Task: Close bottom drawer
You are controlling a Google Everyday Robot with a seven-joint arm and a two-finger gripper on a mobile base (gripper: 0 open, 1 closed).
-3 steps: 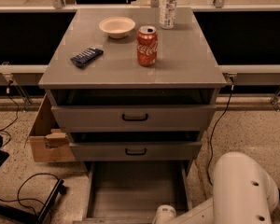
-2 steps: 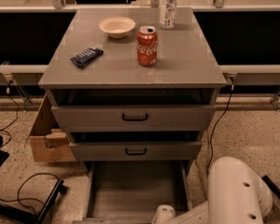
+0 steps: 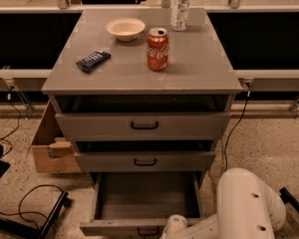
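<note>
Camera view looked down on a grey cabinet (image 3: 199,59) from the front; the gripper (image 3: 174,227) sat at the very bottom edge of the picture, at the end of a white arm (image 3: 249,208) that came in from its right; whether it was parted, closed or clamped on anything could not be told, since most of it lay cut off by the edge. The bottom drawer (image 3: 114,227) was pulled far out; its slim front panel ran just left of the gripper and seemed to touch it, its black handle (image 3: 147,231) lay just beside the gripper on the left, and its plain grey inside stretched away beyond the gripper. The middle drawer (image 3: 144,161) stood further beyond and above, out a little; the top drawer (image 3: 143,125) stood above that, also slightly out. On the cabinet's top, well beyond the gripper, stood a red cola can (image 3: 157,49), a pale bowl (image 3: 125,28), a clear bottle (image 3: 180,0) and a dark wrapped snack bar (image 3: 93,60). A cardboard box (image 3: 50,143) sat on the floor far to the gripper's left, beside the cabinet; black cables (image 3: 30,198) lay on the floor nearer on that side.
</note>
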